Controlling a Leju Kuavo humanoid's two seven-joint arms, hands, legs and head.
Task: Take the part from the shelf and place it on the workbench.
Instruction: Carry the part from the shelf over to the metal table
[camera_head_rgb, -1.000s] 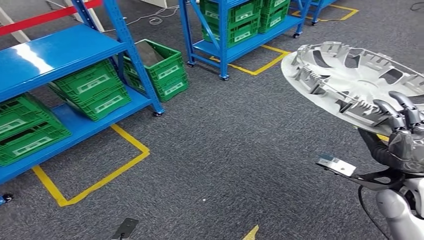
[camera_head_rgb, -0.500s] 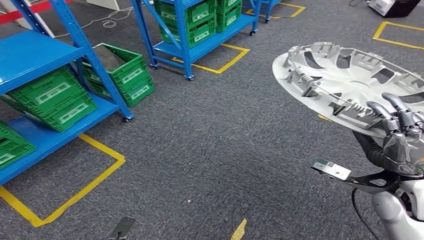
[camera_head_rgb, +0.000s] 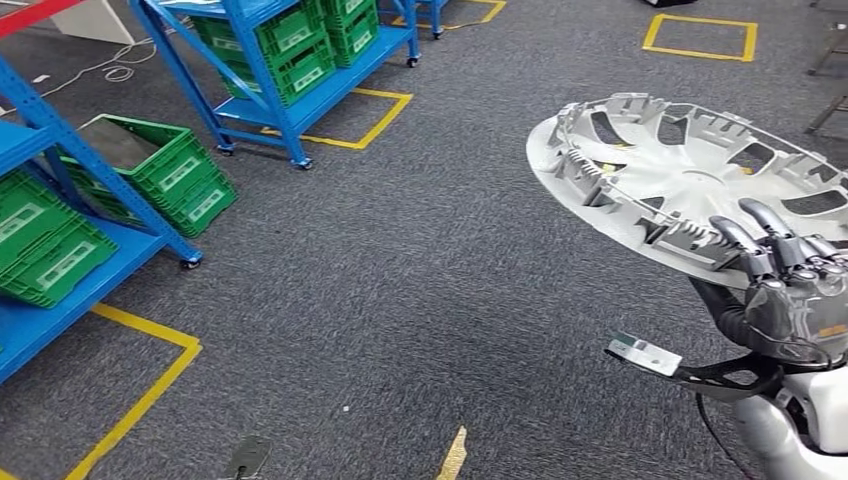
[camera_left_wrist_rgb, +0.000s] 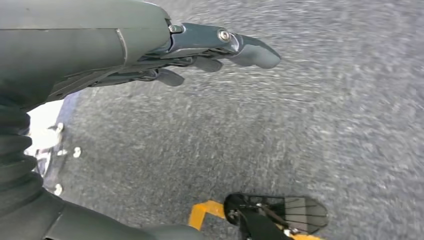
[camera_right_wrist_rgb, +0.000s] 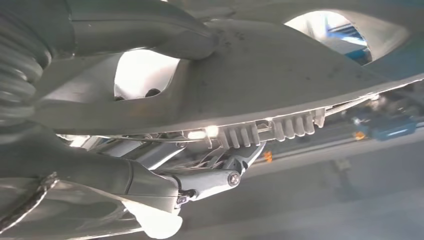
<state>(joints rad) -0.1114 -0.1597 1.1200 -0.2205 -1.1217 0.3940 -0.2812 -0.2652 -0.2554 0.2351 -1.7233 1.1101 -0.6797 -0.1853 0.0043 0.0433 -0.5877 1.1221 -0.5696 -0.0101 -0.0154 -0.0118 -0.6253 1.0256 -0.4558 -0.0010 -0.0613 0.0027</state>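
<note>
My right robot hand (camera_head_rgb: 790, 290), lower right of the head view, has dark grey glossy fingers on a gunmetal palm, a black ribbed cuff, a black cable looping beneath, and a silver forearm carrying a small plate on a black bracket. My left robot hand (camera_left_wrist_rgb: 200, 47), upper left of its wrist view, is smooth grey, with a screw in the dark finger.

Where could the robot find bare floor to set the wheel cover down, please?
Bare carpet lies between the blue shelves and the wheel cover held by the right hand. It is clear of the green crates.
</note>
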